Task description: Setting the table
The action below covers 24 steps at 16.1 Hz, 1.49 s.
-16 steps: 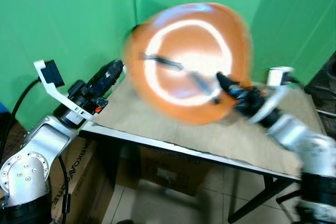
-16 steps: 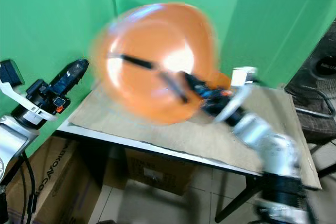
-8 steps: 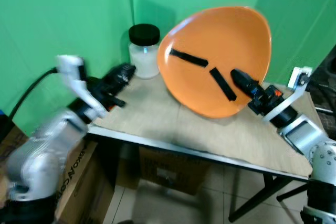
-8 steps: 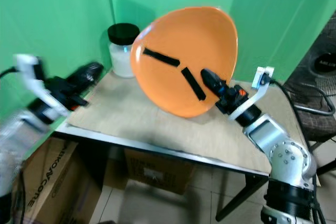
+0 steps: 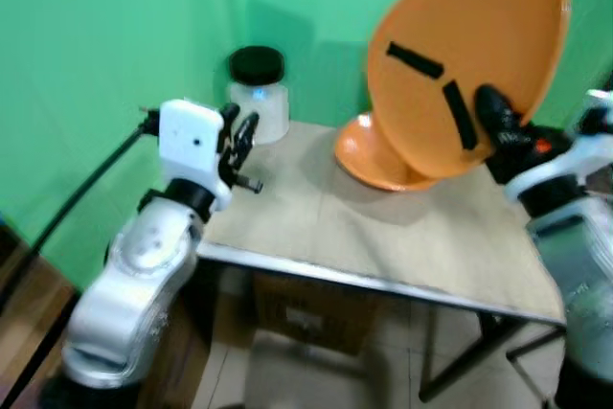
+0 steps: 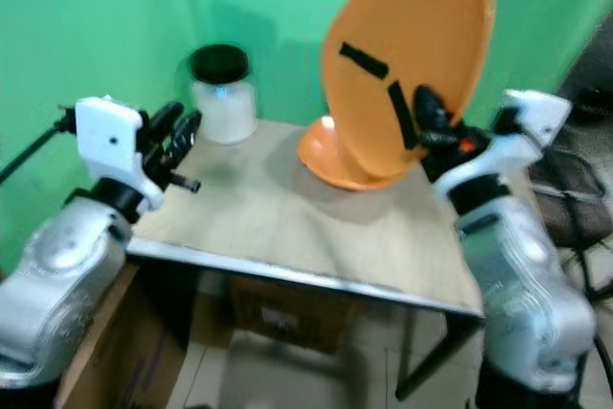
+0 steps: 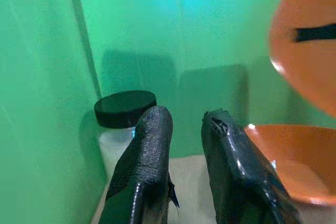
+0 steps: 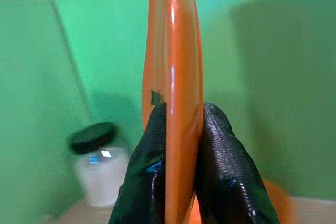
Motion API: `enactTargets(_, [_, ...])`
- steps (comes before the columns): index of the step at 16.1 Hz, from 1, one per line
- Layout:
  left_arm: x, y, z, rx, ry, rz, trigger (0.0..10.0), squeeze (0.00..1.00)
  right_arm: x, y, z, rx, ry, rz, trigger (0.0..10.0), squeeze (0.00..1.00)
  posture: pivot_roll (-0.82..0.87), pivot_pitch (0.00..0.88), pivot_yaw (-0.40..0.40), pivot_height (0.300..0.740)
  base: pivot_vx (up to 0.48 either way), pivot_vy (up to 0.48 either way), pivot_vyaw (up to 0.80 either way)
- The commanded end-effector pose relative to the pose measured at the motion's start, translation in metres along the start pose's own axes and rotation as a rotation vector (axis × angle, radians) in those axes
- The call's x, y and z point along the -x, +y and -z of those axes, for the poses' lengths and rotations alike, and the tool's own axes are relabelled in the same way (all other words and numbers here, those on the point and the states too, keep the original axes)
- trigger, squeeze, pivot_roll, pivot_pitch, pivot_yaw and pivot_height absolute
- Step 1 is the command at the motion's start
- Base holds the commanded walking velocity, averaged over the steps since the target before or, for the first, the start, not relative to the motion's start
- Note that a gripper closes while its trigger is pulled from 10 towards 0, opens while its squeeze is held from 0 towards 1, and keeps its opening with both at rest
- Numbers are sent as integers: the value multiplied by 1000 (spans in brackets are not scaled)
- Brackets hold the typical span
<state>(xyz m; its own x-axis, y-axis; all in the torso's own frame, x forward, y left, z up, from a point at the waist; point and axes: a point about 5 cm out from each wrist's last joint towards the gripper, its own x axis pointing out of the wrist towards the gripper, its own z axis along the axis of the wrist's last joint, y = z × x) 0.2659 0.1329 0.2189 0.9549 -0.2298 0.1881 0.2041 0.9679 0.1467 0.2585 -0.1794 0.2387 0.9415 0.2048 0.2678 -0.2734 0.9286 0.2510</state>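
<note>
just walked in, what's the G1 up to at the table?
The right hand is pinching the rim of a large orange plate with two black strips, holding it nearly upright above the back of the beige-topped table. An orange bowl sits on the table beneath it. The left hand hovers at the table's left edge, fingers slightly apart and empty, near a clear jar with a black lid.

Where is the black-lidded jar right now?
The jar stands at the table's far left corner against the green wall, just beyond the left end effector and left of the orange bowl.
</note>
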Motion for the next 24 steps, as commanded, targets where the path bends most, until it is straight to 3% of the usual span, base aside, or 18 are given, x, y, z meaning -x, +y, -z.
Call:
enactTargets(1, [-4,0,-2,-12,-12,-50,10000,0,1,11,-11,34,-80,0,10000,0,-62,12,0,740,0,0,-800])
enactTargets(3, [-4,6,-8,-21,-29,-89,10000,0,0,19,-12,80,-104,19,10000,0,-56,15,-6,740,0,0,-800])
enactTargets(4, [-3,7,-8,-21,-29,-94,10000,0,0,19,-12,90,-108,20,10000,0,-56,15,-6,740,0,0,-800])
enactTargets(6, [0,18,-5,-72,-25,-149,10000,0,-4,19,-17,206,-140,49,10000,0,-51,15,-21,740,0,0,-800])
enactTargets(8, [1,22,-9,-80,-40,-184,10000,0,-7,15,-20,232,-163,80,10000,0,-42,15,-32,740,0,0,-800])
enactTargets(11, [5,24,-7,-77,-28,-215,10000,0,-8,13,-17,238,-158,107,10000,0,-39,10,-37,740,0,0,-800])
enactTargets(14, [9,29,1,-54,3,-247,10000,0,-8,12,-1,278,-86,120,10000,0,-39,1,-37,740,0,0,-800])
enactTargets(24, [7,31,4,-62,7,-252,10000,0,-7,2,15,298,-12,129,10000,0,-44,0,-35,740,0,-24,-800])
